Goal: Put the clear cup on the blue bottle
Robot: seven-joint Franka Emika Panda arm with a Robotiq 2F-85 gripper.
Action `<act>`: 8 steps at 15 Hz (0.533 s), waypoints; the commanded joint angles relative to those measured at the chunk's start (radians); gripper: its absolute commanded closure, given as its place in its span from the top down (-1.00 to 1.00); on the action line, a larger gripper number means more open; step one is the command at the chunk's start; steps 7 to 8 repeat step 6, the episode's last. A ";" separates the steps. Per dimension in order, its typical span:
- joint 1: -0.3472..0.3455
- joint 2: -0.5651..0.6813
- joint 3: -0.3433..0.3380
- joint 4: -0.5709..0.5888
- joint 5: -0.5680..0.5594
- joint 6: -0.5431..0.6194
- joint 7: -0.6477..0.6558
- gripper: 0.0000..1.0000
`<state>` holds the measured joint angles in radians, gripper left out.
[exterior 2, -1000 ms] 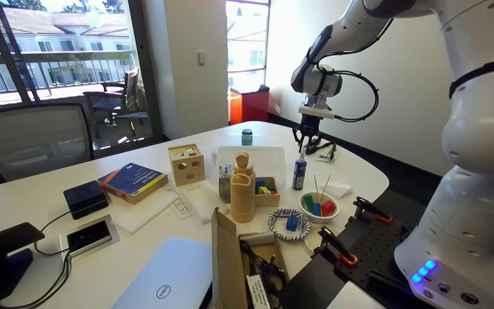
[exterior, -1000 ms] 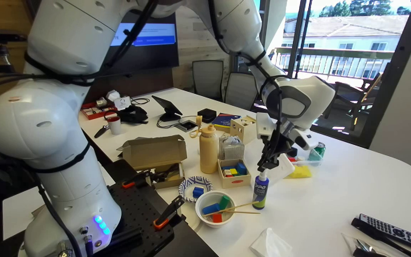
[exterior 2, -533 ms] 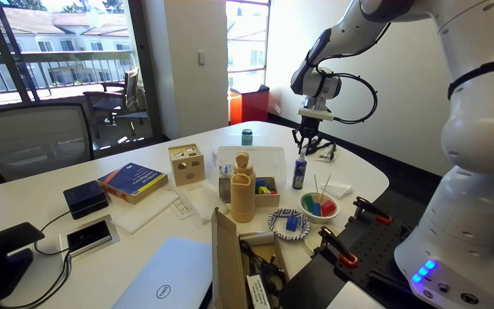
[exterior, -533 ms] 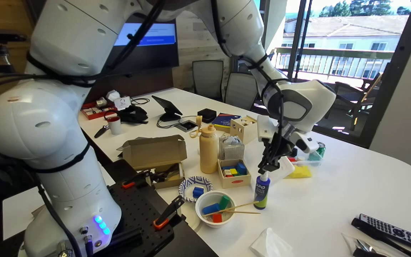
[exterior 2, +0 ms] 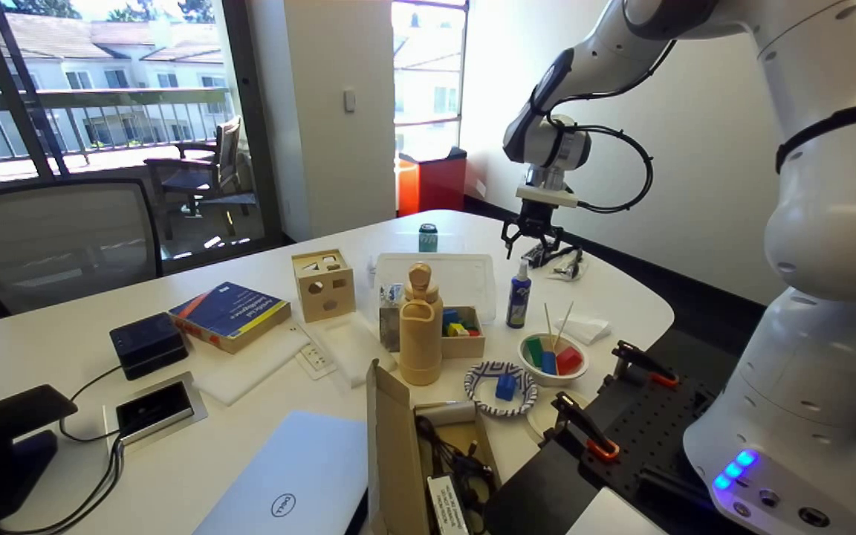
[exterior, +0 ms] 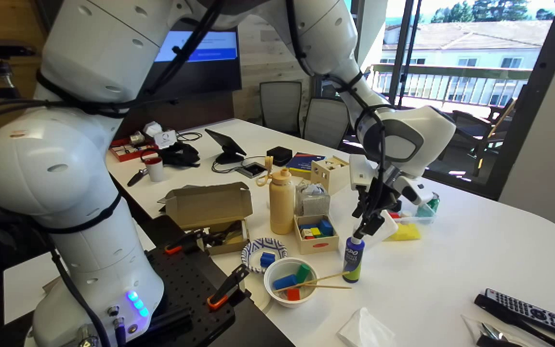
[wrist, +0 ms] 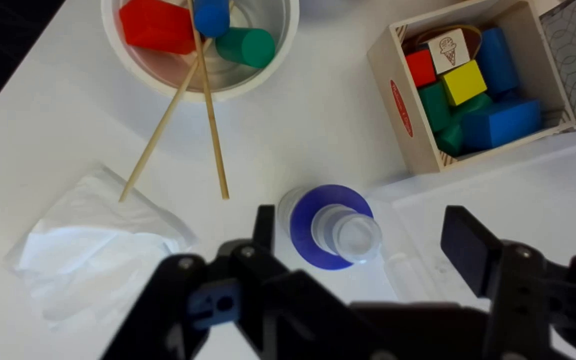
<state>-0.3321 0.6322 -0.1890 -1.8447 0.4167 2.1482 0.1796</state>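
Observation:
The blue bottle [exterior: 353, 262] stands upright on the white table under my gripper [exterior 2: 531, 249]. From above, in the wrist view, the bottle shows as a blue ring [wrist: 302, 229] with the clear cup [wrist: 358, 237] sitting over its pale narrow top. That cup also caps the bottle in an exterior view [exterior 2: 523, 270]. My black fingers [wrist: 468, 250] are spread wide on either side of the cup, with a visible gap to it on both sides in the wrist view. Nothing is held between them.
A white bowl [wrist: 248, 82] with blocks and two sticks stands close to the bottle. A wooden box [wrist: 388, 75] of blocks is nearby, as are a clear plastic lid [exterior 2: 465, 279] and a crumpled white napkin [wrist: 93, 240]. Further off rises a tall yellow-tan bottle [exterior: 282, 205].
My jaws have spread apart and let go of the clear cup, which stays on the bottle. Earlier the gripper moved slightly sideways and the bottle shifted a touch.

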 commanded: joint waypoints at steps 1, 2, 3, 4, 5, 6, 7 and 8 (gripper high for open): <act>-0.006 -0.033 0.004 0.001 -0.006 -0.019 -0.010 1.00; -0.007 -0.034 0.004 0.004 -0.007 -0.021 -0.009 1.00; -0.008 -0.033 0.003 0.007 -0.007 -0.021 -0.008 1.00; -0.010 -0.031 0.002 0.012 -0.006 -0.022 -0.007 1.00; -0.013 -0.028 0.003 0.016 -0.005 -0.023 -0.012 1.00; -0.014 -0.025 0.002 0.020 -0.005 -0.022 -0.012 1.00; -0.014 -0.025 0.002 0.020 -0.005 -0.022 -0.012 1.00; -0.014 -0.025 0.002 0.020 -0.005 -0.022 -0.012 1.00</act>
